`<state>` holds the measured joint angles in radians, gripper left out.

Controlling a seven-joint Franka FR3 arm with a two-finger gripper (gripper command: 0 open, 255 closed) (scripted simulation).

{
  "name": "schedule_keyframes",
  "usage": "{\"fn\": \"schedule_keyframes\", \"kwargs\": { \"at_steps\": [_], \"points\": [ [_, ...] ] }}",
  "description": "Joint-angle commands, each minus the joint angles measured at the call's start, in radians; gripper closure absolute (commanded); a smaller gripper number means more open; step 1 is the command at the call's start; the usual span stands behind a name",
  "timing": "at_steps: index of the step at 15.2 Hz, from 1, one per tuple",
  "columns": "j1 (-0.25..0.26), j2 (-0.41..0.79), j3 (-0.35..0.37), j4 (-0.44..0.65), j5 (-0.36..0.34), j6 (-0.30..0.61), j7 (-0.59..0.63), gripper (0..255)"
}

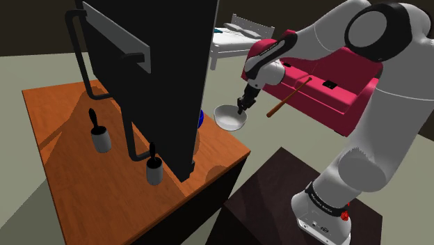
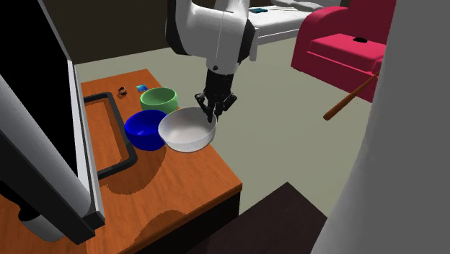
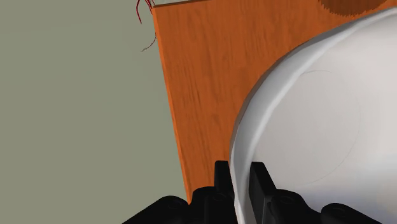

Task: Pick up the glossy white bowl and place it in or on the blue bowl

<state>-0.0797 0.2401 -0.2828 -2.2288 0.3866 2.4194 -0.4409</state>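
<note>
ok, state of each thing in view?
gripper: shut on white bowl, at its rim
white bowl: upright, held above the table
blue bowl: upright on table, empty
green bowl: upright on table, empty

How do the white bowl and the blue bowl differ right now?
Colour: the white bowl is glossy white, the blue bowl deep blue. State: the gripper clasps the white bowl's rim, while the blue bowl sits free on the wooden table. Both are round and open side up.
</note>
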Motion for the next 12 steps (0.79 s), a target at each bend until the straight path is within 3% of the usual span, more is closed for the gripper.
{"fn": "schedule_keyframes", "kwargs": {
  "at_steps": [1,6,12],
  "points": [
    [0.003,-0.023,-0.006,0.003,-0.018,-0.023,0.015,255],
    [0.008,-0.066,-0.016,0.012,-0.051,-0.069,0.045,255],
    [0.041,0.081,0.022,0.247,-0.035,-0.148,0.134,255]
  ]
}}
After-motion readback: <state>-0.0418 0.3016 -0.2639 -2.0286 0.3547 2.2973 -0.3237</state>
